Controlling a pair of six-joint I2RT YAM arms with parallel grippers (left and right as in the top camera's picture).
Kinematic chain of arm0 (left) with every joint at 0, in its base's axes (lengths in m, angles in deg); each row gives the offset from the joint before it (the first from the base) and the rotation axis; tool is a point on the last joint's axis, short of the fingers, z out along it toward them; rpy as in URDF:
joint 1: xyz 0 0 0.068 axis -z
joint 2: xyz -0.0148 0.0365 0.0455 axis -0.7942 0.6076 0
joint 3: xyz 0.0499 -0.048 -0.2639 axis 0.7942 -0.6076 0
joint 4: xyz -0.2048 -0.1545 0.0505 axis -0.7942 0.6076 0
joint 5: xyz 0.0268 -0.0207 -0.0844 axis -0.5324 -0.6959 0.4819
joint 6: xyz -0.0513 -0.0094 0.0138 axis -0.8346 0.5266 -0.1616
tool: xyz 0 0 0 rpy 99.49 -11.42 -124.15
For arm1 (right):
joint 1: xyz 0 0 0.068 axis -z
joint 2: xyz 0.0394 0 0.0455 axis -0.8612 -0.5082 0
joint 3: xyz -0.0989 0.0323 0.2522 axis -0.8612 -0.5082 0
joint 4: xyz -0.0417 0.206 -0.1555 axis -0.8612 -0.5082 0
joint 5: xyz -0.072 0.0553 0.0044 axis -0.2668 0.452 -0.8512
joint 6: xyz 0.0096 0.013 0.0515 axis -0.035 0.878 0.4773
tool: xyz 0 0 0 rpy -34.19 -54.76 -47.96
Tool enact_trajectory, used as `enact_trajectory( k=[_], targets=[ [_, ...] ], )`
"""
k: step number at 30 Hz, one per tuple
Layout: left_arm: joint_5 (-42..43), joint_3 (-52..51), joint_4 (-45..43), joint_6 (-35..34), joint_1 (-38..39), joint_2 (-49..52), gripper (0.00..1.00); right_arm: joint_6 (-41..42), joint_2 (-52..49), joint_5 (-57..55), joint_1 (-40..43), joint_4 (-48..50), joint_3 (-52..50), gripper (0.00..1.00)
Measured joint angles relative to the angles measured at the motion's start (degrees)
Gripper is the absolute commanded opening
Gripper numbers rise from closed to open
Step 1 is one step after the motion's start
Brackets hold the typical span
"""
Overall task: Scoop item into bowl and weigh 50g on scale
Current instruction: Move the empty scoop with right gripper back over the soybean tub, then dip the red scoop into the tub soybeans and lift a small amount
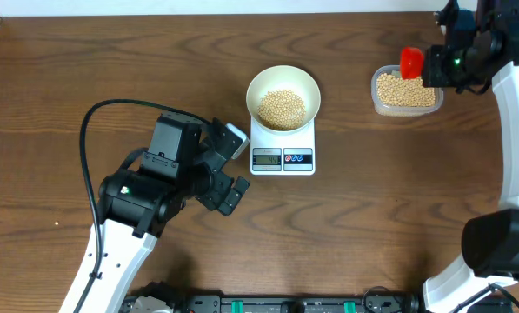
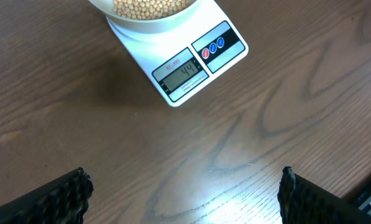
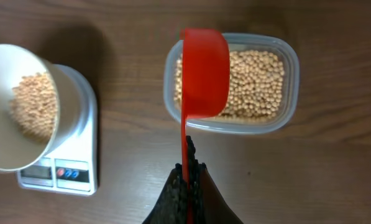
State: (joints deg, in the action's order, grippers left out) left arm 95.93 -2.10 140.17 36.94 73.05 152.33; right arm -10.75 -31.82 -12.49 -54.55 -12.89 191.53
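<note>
The white bowl sits on the white scale and holds tan beans. In the left wrist view the scale's display reads about 44. More beans fill a clear plastic tub at the right. My right gripper is shut on the handle of a red scoop, held above the tub's left end; its inside is hidden. The scoop also shows in the overhead view. My left gripper is open and empty over bare table, left of the scale.
The wooden table runs to a white wall at the back. The left arm's black cable loops over the table at the left. The right arm's white links stand at the far right.
</note>
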Motion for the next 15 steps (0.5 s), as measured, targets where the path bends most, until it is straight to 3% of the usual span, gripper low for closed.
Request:
enact_trajectory(
  k=[15],
  targets=[
    [0.0,0.0,0.0,0.0,0.0,0.0,0.98,0.1,0.0,-3.2,2.3,11.4,-13.8,0.01]
  ],
)
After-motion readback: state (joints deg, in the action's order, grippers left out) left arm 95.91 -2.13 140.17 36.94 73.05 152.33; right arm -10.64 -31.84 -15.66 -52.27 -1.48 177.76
